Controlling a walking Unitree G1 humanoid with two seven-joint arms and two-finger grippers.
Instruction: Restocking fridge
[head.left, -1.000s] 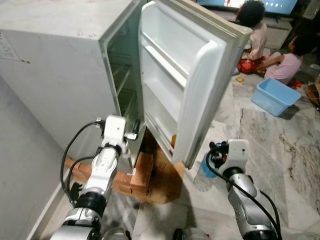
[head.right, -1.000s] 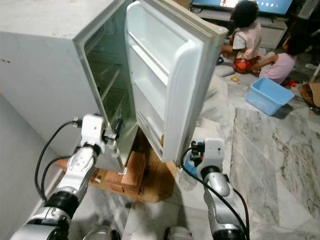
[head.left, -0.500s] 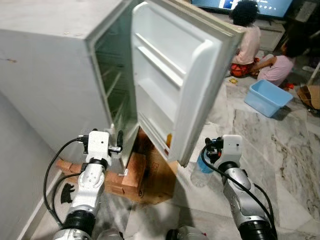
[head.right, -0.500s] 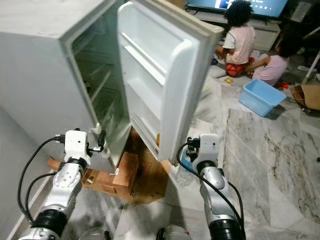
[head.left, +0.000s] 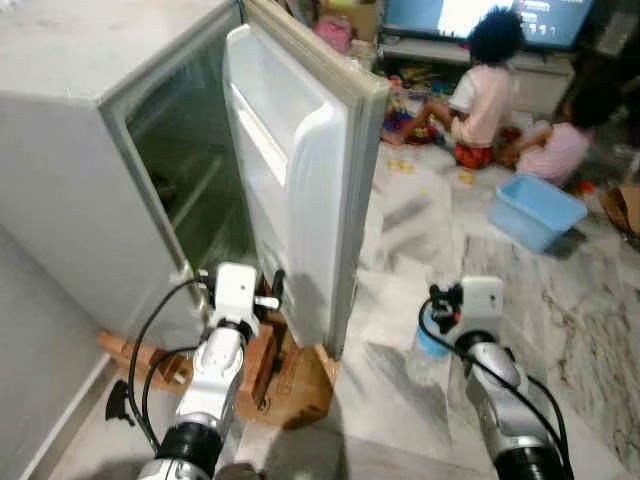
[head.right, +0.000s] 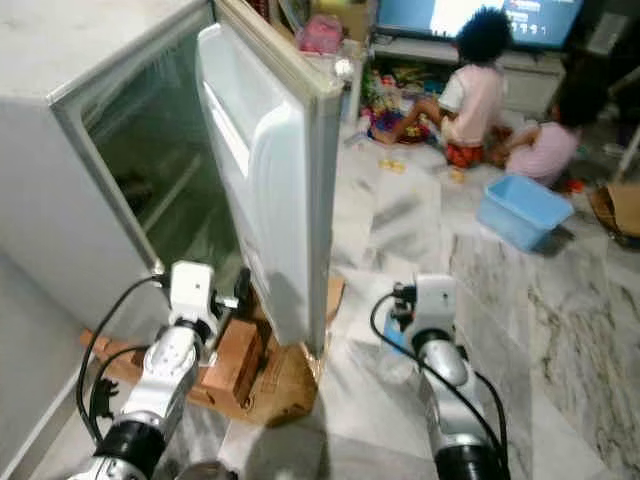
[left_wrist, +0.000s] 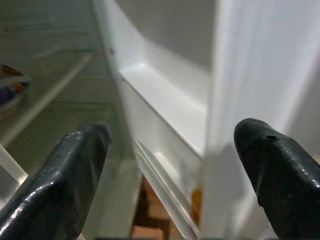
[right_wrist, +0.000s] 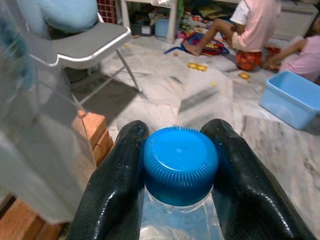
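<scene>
Fridge (head.left: 90, 180) stands with its door (head.left: 300, 170) swung wide, two people (head.left: 480, 90) on the floor beyond. Beside the door's lower edge, the left end effector (left_wrist: 170, 150) is spread. Right of the fridge, the right end effector (right_wrist: 180, 170) pinches a bottle (right_wrist: 181, 165) by its blue cap.

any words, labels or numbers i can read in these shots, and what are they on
None can be read.
Screen behind the people: bright and blurred, no text legible.
Packet on a shelf inside the fridge: coloured print, too blurred to read.
Blue bottle cap held in the right gripper: ribbed and plain, no writing.
Fridge door and blue tub: no labels visible.
</scene>
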